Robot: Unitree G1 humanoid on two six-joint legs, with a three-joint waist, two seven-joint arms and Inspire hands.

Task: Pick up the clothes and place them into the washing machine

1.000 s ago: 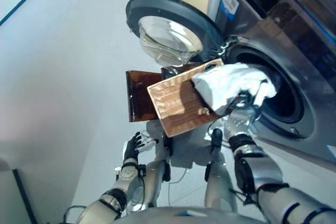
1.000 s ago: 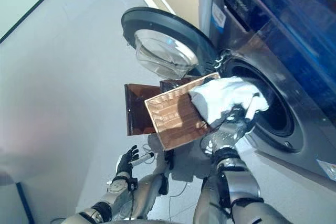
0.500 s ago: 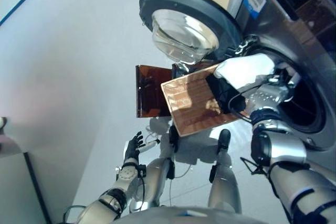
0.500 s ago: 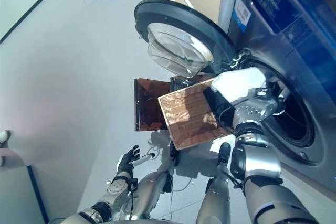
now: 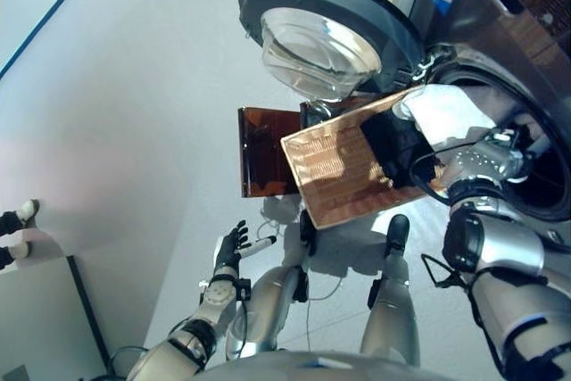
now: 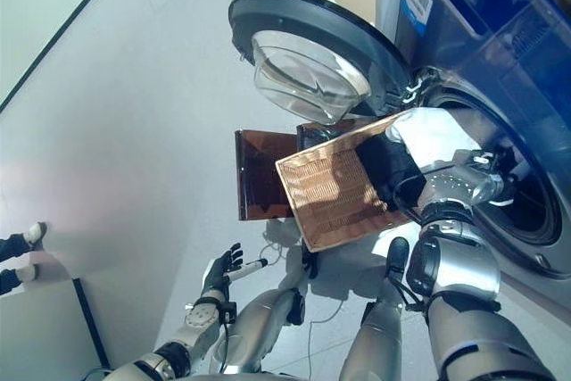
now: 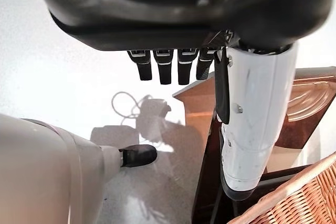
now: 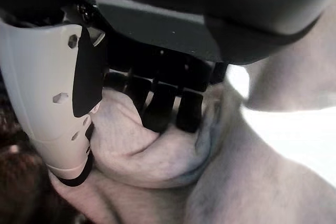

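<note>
Grey floor (image 5: pixel 134 131) fronts washing machine (image 5: pixel 500 51), door (image 5: pixel 330 15) open.

The pale grey, glossy floor (image 5: pixel 134 113) carries everything here — a dark brown wooden stand (image 5: pixel 266 151) sits near the middle of it. At about 3 o'clock from the stand stands the grey front-loading washing machine (image 6: pixel 473 33), and at 9 o'clock, at the edge, a person's shoes (image 5: pixel 20 216) rest on the floor.

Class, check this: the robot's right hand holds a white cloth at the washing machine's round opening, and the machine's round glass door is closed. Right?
Not quite. The round glass door is swung open, as the left eye view shows. The rest stands: the right hand holds the white cloth at the opening of the washing machine.
</note>
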